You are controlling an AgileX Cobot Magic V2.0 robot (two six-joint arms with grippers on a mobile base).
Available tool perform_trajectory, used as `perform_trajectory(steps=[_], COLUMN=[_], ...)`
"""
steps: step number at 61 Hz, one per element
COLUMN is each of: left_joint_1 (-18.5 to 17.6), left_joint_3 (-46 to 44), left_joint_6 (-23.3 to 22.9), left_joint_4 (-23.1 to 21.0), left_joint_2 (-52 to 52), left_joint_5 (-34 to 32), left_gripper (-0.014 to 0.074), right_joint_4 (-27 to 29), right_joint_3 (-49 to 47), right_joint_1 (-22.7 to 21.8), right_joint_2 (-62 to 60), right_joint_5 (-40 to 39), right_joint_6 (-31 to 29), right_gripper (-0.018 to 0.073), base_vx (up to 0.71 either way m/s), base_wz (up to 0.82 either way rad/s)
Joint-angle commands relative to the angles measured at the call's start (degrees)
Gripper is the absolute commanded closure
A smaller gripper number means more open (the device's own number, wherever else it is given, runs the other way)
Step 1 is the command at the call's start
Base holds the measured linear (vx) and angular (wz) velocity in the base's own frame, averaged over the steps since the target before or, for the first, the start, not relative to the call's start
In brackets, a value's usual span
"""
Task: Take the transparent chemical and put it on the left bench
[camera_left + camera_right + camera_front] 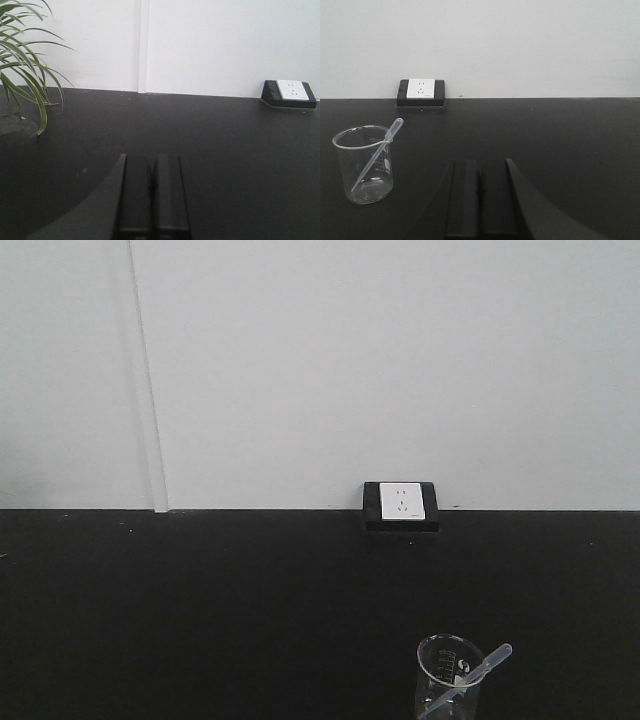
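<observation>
Now | left end effector (pixel 152 160), right end effector (pixel 479 165) closed | beaker (pixel 432 665) base cropped, holding pipette (pixel 468 677)

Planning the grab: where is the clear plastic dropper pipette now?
In the right wrist view, the clear plastic dropper pipette leans in the clear beaker on the black counter, left of the right end effector and nearer than the white wall socket.

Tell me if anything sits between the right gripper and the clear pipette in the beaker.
Nothing loose does. Only bare black counter lies between the right gripper and the beaker ahead to its left. The clear pipette leans inside, glass walling its lower part; its upper end sticks out above the rim.
</observation>
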Motion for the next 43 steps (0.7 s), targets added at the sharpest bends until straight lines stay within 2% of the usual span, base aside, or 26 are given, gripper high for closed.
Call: perform_trajectory(steps=[1,43], left_joint_1=[-0.1,-0.1], left_joint_3=[0.9,0.9], left_joint_6=[-0.4,-0.4], left_joint_4=[0.0,0.0], left_joint_2=[-1.1,-1.1], left_joint_5=[-4.5,-4.5], left_gripper=[0.0600,0.0600], right_joint_4=[-0.1,-0.1], right_joint_3=[0.3,0.3], right_joint_1=[-0.4,-0.4], right_joint_2=[-0.3,-0.3], right_joint_5=[-4.7,-4.7], right_joint_6=[-0.6,-0.6], right_gripper=[0.0566,0.0566], base_vx=[0.00,0.00], base_wz=[0.00,0.00])
